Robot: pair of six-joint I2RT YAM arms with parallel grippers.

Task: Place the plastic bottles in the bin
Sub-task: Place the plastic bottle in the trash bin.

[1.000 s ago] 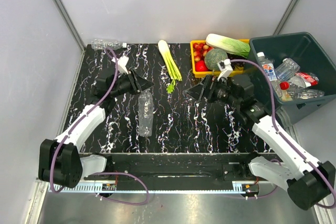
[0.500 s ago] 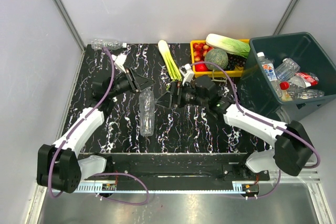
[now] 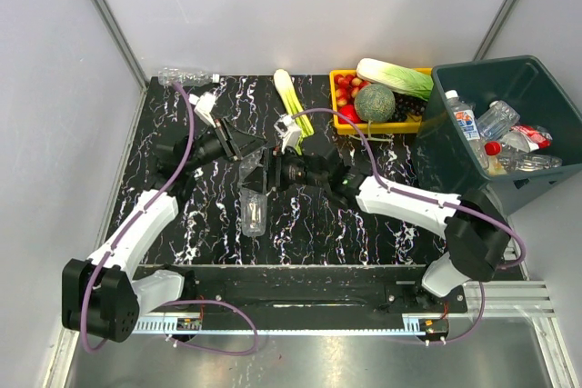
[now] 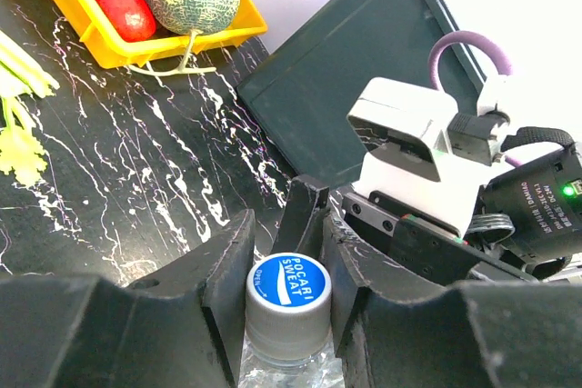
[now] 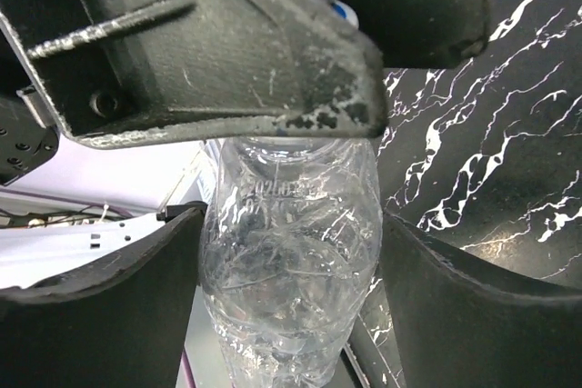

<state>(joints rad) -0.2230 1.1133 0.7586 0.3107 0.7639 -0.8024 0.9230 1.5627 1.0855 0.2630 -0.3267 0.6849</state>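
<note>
Your left hand pinched the bottle at its cap, presumably so your right hand, straddling it, grip unclear, could reach the bin.

A robotics lab test cell: pale panel walls on aluminium struts enclose a black marble-patterned surface, with the cabled left arm and right arm bolted to a metal rail.

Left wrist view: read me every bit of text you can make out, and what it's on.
"POCARI SWEAT": blue top of the clear bottle cap.
Small print beside it on the cap: too small to read.
White print on the black label on the right arm: too blurred to read.
</note>
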